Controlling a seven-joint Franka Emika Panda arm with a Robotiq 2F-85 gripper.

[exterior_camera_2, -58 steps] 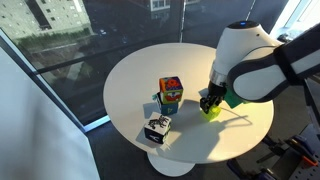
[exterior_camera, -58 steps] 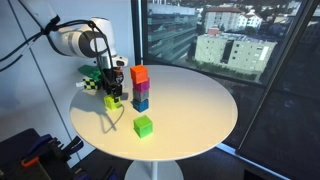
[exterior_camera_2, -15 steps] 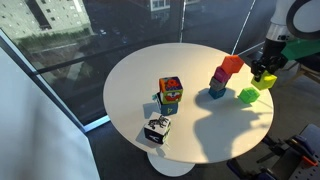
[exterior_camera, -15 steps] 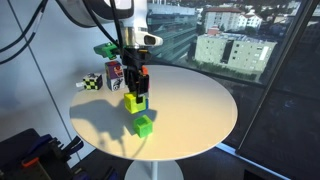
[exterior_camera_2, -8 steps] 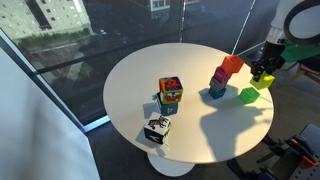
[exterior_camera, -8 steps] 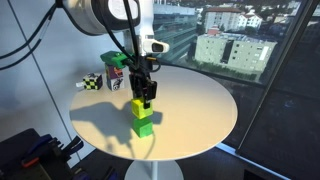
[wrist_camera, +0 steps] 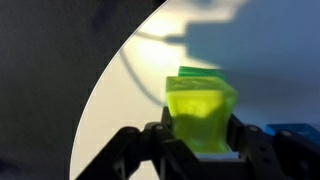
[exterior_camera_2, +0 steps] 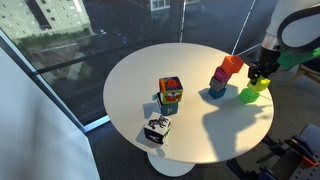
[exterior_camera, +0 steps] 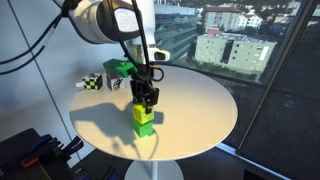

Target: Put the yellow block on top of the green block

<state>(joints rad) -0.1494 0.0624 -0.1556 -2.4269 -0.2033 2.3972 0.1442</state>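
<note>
My gripper (exterior_camera: pixel 146 101) is shut on the yellow block (exterior_camera: pixel 141 113) and holds it right on top of the green block (exterior_camera: pixel 145 128), on the near side of the round white table (exterior_camera: pixel 200 105). In the other exterior view the gripper (exterior_camera_2: pixel 258 78) has the yellow block (exterior_camera_2: pixel 260 86) over the green block (exterior_camera_2: pixel 249 96) near the table's right edge. In the wrist view the yellow block (wrist_camera: pixel 203 113) sits between the black fingers (wrist_camera: pixel 203 135), with a sliver of the green block (wrist_camera: pixel 196 72) showing behind it.
A stack of orange, magenta and blue cubes (exterior_camera_2: pixel 224 76) stands close beside the green block. A multicoloured cube (exterior_camera_2: pixel 171 95) and a black-and-white patterned box (exterior_camera_2: pixel 157 128) stand on the table. A blue cube (wrist_camera: pixel 300 138) edges the wrist view. The table edge is near the blocks.
The gripper has come up with the yellow block, from low beside the green block to directly on top of it.
</note>
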